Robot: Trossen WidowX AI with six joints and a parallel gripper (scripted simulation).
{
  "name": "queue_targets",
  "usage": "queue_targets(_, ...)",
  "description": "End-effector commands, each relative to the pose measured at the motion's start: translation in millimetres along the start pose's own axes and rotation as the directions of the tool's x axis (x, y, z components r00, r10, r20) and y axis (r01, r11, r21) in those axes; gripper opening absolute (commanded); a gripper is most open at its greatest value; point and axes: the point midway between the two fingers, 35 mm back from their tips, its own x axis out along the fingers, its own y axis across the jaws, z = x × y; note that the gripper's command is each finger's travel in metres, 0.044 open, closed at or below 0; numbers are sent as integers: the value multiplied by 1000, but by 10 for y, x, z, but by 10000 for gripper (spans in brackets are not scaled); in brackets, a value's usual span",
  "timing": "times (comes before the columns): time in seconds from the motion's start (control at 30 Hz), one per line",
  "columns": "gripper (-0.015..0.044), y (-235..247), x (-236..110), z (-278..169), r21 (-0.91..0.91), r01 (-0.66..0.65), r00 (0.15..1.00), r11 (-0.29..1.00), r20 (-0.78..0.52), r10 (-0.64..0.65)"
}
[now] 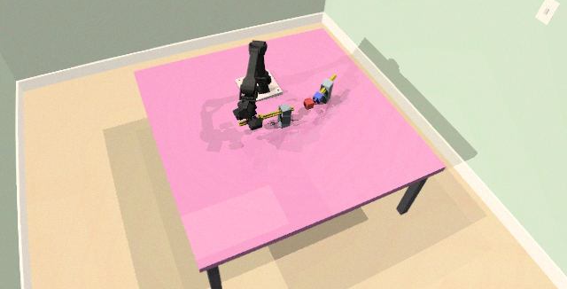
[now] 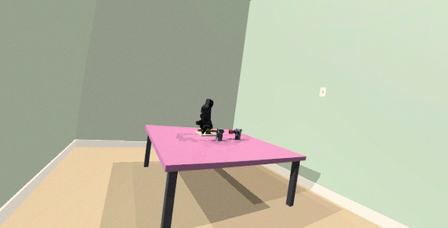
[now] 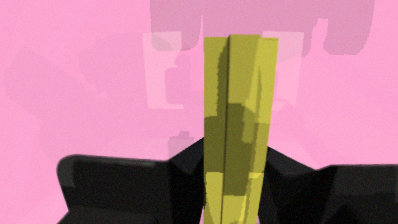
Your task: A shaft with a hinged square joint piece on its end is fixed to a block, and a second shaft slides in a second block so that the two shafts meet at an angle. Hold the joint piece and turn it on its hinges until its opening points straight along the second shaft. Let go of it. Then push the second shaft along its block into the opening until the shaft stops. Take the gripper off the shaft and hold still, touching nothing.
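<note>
My gripper (image 1: 251, 120) (image 3: 227, 144) is shut on the yellow second shaft (image 1: 269, 114) (image 3: 239, 110) near its free end. The shaft runs through a grey block (image 1: 285, 114) (image 2: 219, 135) in the middle of the pink table (image 1: 283, 169). Beyond that block stands the red square joint piece (image 1: 308, 103) (image 2: 231, 131), hinged to a blue part (image 1: 318, 97) on the first shaft, which is fixed in a second grey block (image 1: 327, 89) (image 2: 238, 134). There is a gap between the sliding block and the red piece. In the wrist view the shaft fills the middle, between the black fingers.
The arm's base stands on a white plate (image 1: 275, 90) behind the shafts. The table's right edge is near the pale green wall.
</note>
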Motion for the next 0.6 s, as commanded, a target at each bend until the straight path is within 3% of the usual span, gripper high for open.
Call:
queue_targets(0.0,67,0,0,0,0,0,1000,1000,0,0)
queue_targets(0.33,67,0,0,0,0,0,1000,1000,0,0)
queue_targets(0.57,20,0,0,0,0,0,1000,1000,0,0)
